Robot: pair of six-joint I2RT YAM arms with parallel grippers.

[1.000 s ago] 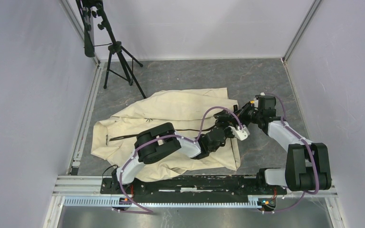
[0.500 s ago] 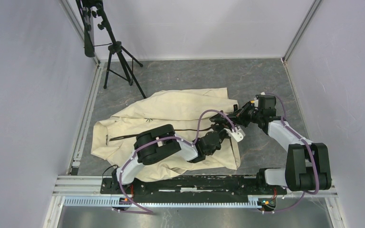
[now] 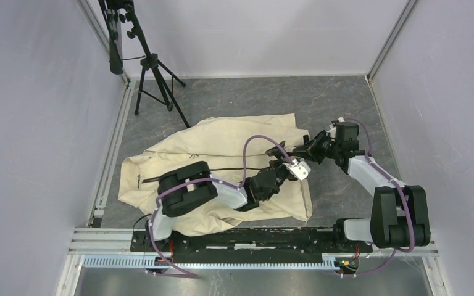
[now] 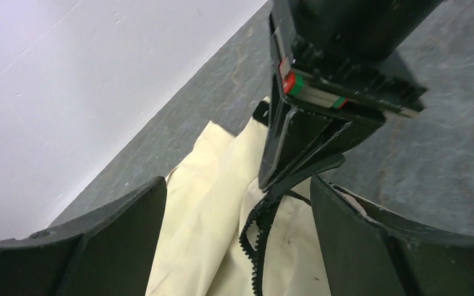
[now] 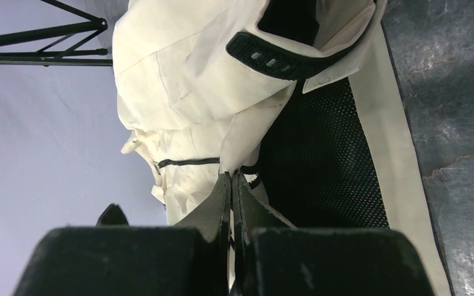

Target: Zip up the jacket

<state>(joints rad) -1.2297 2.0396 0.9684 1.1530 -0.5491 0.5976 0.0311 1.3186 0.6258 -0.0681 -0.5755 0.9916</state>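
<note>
The jacket (image 3: 222, 145) lies wrinkled and spread across the middle of the grey table (image 3: 345, 98), its dark zipper (image 3: 222, 169) running left to right. Right of centre, the right gripper (image 3: 302, 150) has its jaws pressed together, pinching the jacket's front edge by the zipper end; its wrist view shows the fabric clamped between them. The left gripper (image 3: 287, 165) sits just beside it, jaws wide apart on either side of the zipper teeth (image 4: 256, 228), gripping nothing. A black tripod (image 3: 154, 74) stands at upper left.
</note>
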